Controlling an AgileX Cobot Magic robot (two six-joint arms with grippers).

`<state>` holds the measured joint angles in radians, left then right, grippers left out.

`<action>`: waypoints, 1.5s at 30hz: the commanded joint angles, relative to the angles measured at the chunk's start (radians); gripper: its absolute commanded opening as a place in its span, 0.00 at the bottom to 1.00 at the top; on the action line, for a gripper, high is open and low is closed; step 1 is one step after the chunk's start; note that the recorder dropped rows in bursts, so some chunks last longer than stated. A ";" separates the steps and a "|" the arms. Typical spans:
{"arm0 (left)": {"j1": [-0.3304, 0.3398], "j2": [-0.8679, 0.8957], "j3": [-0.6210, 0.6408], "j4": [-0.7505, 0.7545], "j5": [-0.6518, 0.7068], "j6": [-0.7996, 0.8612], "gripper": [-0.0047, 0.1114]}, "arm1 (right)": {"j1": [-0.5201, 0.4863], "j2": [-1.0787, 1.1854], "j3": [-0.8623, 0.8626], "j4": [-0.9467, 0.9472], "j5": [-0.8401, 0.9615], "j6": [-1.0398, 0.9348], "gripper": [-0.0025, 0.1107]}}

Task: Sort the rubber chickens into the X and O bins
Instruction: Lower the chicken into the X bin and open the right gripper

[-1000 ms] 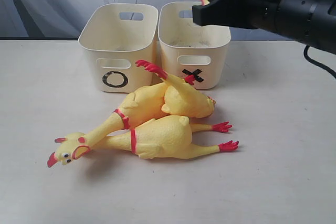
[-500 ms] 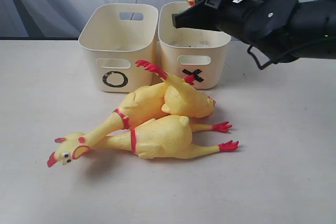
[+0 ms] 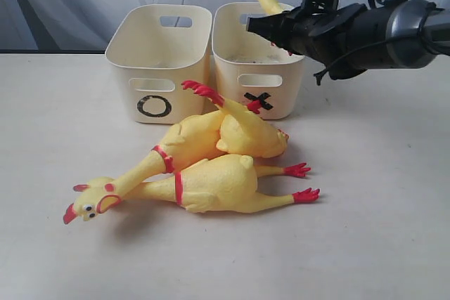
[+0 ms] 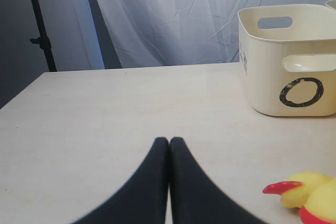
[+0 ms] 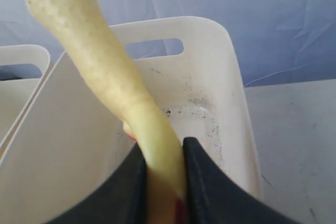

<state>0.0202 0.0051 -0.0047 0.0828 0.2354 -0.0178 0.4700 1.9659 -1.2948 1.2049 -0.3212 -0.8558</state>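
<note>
1. Exterior view: your right gripper (image 3: 259, 24) reaches in from 3 o'clock and hangs above the X bin (image 3: 232, 82). This bin stands at 3 o'clock of the O bin (image 3: 123, 96), and the two are touching or nearly so.
2. The right wrist view shows its jaws pinching one rubber chicken (image 5: 89, 45) by a narrow yellow part, with some red just at the pads. The long free end sticks out over the open bin, toward 11 o'clock in the exterior view.
3. Your left gripper (image 4: 169, 145) is pressed together with nothing between, over the table (image 4: 105, 108) and away from the work.
4. The three other chickens (image 3: 211, 184) lie on the table at 6 o'clock of the bins, in a pile.
5. Risk: the free end stands higher than the rim. If you let go here, I think the floppy body may fall across the rim and hang there, or tip out toward the O bin.
6. Risk: soft rubber can cling to a pad, so the chicken may come away with the jaws when they part.
7. Risk: if you go lower to be safe, the arm may strike the rim at 3 o'clock and push the light bin.
</note>
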 commanded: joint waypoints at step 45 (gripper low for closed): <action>-0.002 -0.005 0.005 0.000 -0.004 0.000 0.04 | -0.012 -0.070 -0.007 -0.167 0.150 -0.007 0.47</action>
<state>0.0202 0.0051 -0.0047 0.0828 0.2354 -0.0178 0.4654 1.9343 -1.2948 1.0972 -0.2329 -0.8558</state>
